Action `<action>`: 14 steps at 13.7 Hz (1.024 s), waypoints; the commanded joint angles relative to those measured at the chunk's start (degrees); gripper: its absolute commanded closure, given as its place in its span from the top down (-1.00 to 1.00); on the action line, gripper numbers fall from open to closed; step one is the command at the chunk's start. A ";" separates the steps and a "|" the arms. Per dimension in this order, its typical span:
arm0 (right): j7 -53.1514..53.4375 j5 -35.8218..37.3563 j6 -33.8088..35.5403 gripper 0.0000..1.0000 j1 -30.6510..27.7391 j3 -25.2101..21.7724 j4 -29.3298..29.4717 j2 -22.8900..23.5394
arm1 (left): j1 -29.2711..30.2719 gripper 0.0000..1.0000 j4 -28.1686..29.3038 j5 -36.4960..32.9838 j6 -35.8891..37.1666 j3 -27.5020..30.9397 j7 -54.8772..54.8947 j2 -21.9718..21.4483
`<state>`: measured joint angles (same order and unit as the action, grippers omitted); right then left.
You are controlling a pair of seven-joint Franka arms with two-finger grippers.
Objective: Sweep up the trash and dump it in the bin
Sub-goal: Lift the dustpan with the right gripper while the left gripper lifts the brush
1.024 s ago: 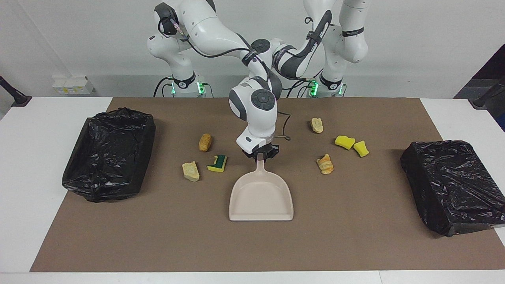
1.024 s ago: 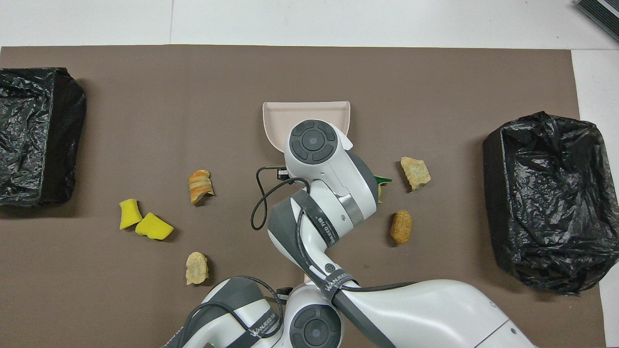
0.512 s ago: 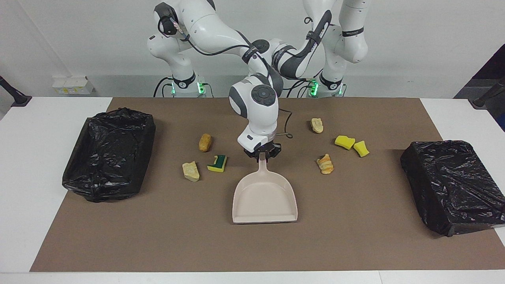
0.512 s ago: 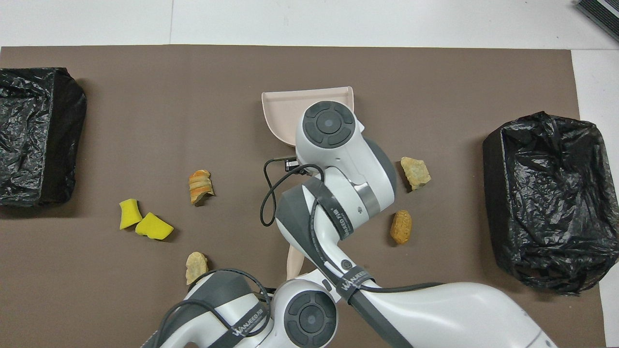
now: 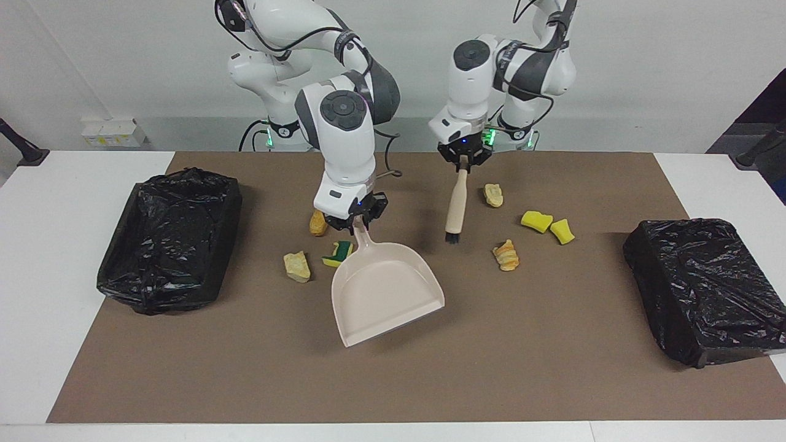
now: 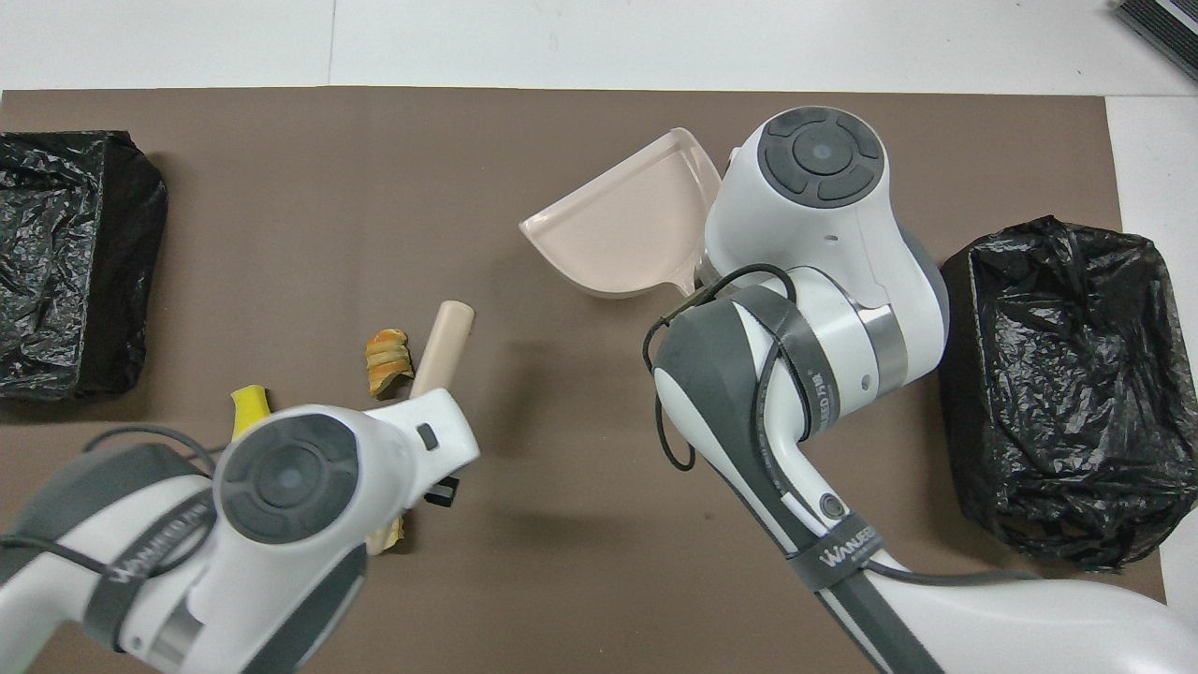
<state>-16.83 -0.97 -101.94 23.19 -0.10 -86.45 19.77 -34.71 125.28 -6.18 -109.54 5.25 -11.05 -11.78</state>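
Trash lies scattered on the brown mat (image 5: 552, 380) in two loose groups, seven scraps in all as seen from the facing view. Toward the right arm's end are three: a tan-orange bread piece (image 5: 318, 223) partly hidden by the right gripper, a pale bread chunk (image 5: 297, 266), and the green-and-yellow sponge (image 5: 339, 253) tucked against the dustpan's edge. Toward the left arm's end are four: a pale bread piece (image 5: 493, 195) nearest the robots, two yellow sponge chunks (image 5: 536, 221) (image 5: 562, 231) just beside each other, and a striped orange bread piece (image 5: 506, 255). The word WANFEED can be read on straps on both forearms in the overhead view; one such strap (image 6: 847, 552) is on the right arm. Two bins lined with black bags stand at the mat's ends: both show only crumpled black plastic; whether anything lies in them I cannot tell. The right gripper (image 5: 356, 220) is clamped on the handle of the one beige dustpan (image 5: 384, 291), which hangs tilted and empty over the mat's middle. The left gripper (image 5: 464, 158) is clamped on the handle of the one brush (image 5: 455, 205), which is held roughly level with its dark bristles well above the mat, near the striped piece
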 commanded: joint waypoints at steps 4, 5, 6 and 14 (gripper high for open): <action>-35.43 2.90 -3.95 -1.00 -1.04 0.54 -8.11 -3.95 | 16.84 -1.00 -11.79 -1.03 -5.06 -0.86 25.24 10.62; -38.59 2.99 -6.05 -1.00 -0.96 0.54 -9.51 -4.39 | 18.87 -1.00 -14.33 -1.03 -5.85 -0.86 29.64 12.56; -41.50 2.99 -7.81 -1.00 -0.87 0.54 -11.27 -5.26 | 21.15 -1.00 -17.14 -1.03 -6.64 -0.86 33.77 14.92; -37.07 5.19 -13.54 -1.00 5.70 0.54 -16.38 -4.66 | 30.22 -1.00 -23.51 -1.20 -15.44 -0.86 56.30 27.78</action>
<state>-57.68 3.25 -113.93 27.20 0.15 -100.84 16.30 -5.77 102.94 -6.59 -124.77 5.25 42.04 14.96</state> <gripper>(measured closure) 0.674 0.744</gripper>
